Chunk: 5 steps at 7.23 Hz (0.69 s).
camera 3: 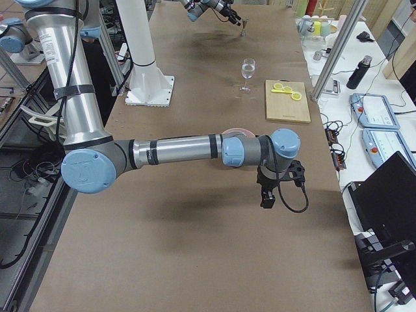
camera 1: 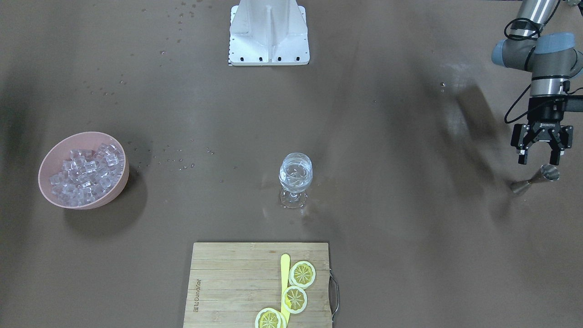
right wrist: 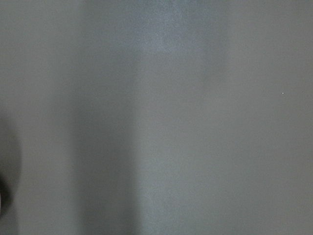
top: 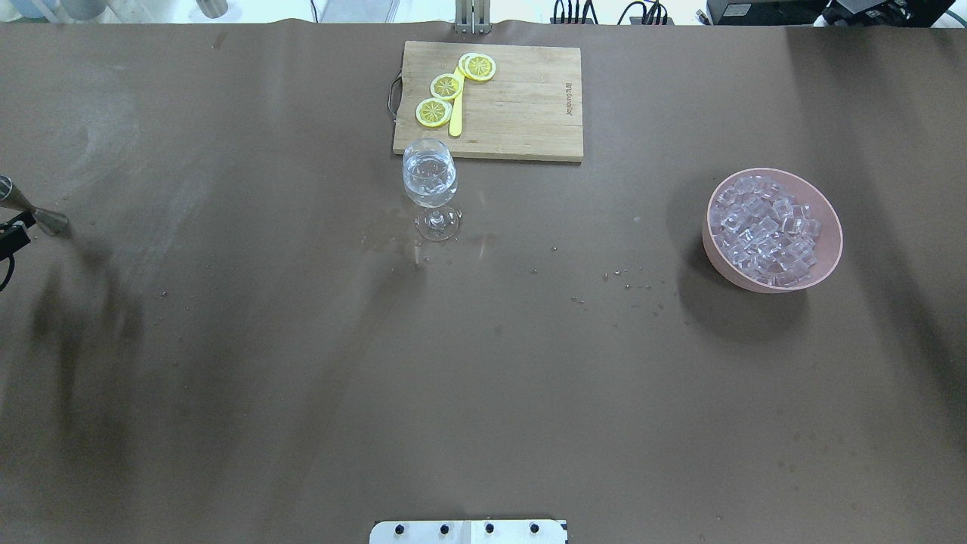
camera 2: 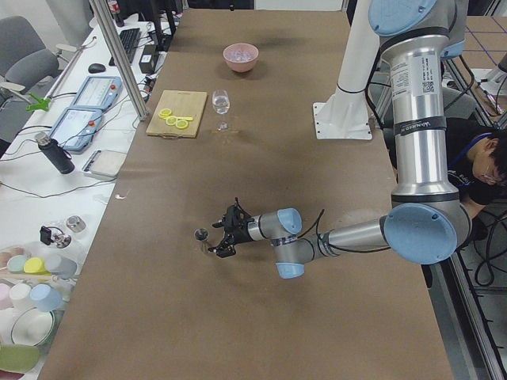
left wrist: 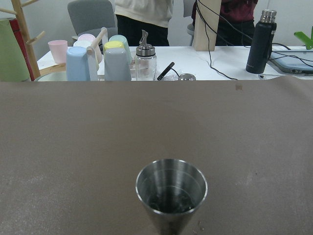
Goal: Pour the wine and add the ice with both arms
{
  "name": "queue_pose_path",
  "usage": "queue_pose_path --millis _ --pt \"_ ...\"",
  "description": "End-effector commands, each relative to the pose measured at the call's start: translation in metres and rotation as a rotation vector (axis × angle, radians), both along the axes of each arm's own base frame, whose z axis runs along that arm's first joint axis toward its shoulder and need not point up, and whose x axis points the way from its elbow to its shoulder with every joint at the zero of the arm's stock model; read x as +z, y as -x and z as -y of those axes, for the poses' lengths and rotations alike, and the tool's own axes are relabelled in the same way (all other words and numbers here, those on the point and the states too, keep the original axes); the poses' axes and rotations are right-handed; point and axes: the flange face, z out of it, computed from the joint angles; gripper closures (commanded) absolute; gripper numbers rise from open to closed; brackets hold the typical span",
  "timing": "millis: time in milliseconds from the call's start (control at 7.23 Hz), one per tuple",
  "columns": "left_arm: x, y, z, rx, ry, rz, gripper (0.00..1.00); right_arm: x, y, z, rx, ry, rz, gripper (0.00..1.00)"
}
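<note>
Ice (camera 1: 86,169): a heap of clear cubes in a pink bowl (camera 1: 119,183), at the robot's right end of the table (camera 1: 410,237), well apart from the glass (camera 1: 296,175) mid-table. Left hand (camera 1: 539,160) is at the opposite end, fingers spread, with a steel measuring cup (camera 1: 535,179) just off its tips, not gripped. Right hand (camera 3: 267,198) hangs near the bowl. It shows only from the table's end, with its fingers spread. Ice looks like the step due. Advice: descend straight over the heap, pinch one top cube gently since it is likely slippery, and carry it low to the glass.
</note>
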Motion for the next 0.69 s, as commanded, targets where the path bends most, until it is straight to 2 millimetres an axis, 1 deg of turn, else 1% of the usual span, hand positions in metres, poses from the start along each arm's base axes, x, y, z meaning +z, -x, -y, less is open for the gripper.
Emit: queue_pose_path --millis 0,138,415,554 --pt "-0.03 0.019 0.022 0.023 0.055 -0.001 0.05 -0.002 -0.005 0.001 0.01 0.001 0.003 0.0" --pt "-0.037 0.033 0.029 0.036 0.083 -0.008 0.05 -0.002 -0.008 0.001 0.013 -0.001 0.0 0.0" --pt "-0.039 0.045 0.037 0.052 0.106 -0.024 0.06 -0.005 -0.013 0.002 0.022 -0.004 0.005 0.0" --pt "-0.046 0.055 0.045 0.1 0.146 -0.017 0.05 -0.006 -0.016 0.002 0.028 -0.007 0.004 0.0"
